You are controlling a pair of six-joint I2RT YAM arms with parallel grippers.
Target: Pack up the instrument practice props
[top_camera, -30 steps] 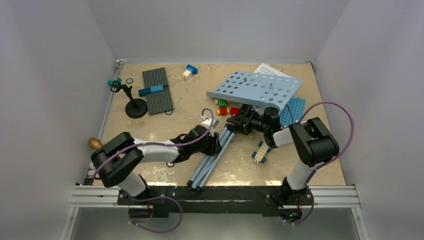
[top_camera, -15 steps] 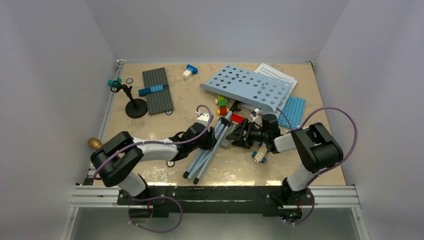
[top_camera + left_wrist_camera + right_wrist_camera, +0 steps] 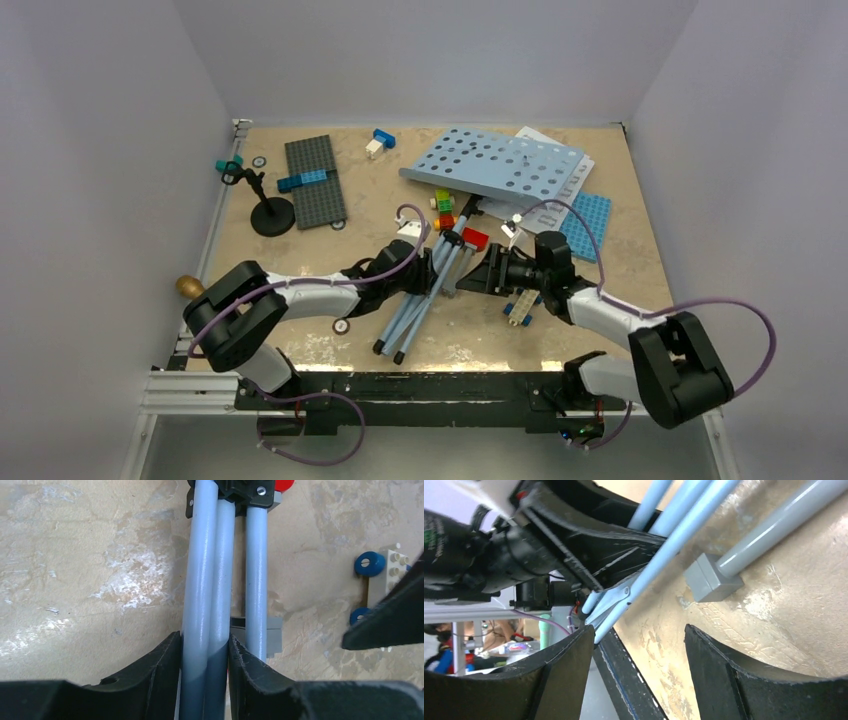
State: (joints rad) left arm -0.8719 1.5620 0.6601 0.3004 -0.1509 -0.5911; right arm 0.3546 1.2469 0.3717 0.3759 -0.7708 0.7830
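Note:
The light-blue perforated music stand [image 3: 495,165] lies on its side, its desk over the white sheet-music pages [image 3: 562,180] at the back right. Its folded tripod legs [image 3: 412,315] point toward the near edge. My left gripper [image 3: 428,275] is shut on two of the legs [image 3: 205,580], and a third leg [image 3: 256,580] runs outside its right finger. My right gripper [image 3: 482,274] is open and empty just right of the legs, low over the table [image 3: 639,630]. The black mic stand [image 3: 270,213] stands at the back left. The gold-brown microphone [image 3: 188,287] lies at the left edge.
A grey baseplate [image 3: 316,180] with a blue brick lies at the back left, and a blue baseplate [image 3: 590,222] at the right. Coloured bricks [image 3: 445,210] sit by the stand's hub. A white-and-blue brick [image 3: 520,305] lies under my right wrist. A grey brick [image 3: 274,635] lies beneath the legs.
The stand's desk has swung left and back, settling flatter over the pages. My right gripper has dropped back from the stand's hub toward the near side, its elbow swinging out right. The left gripper keeps its hold.

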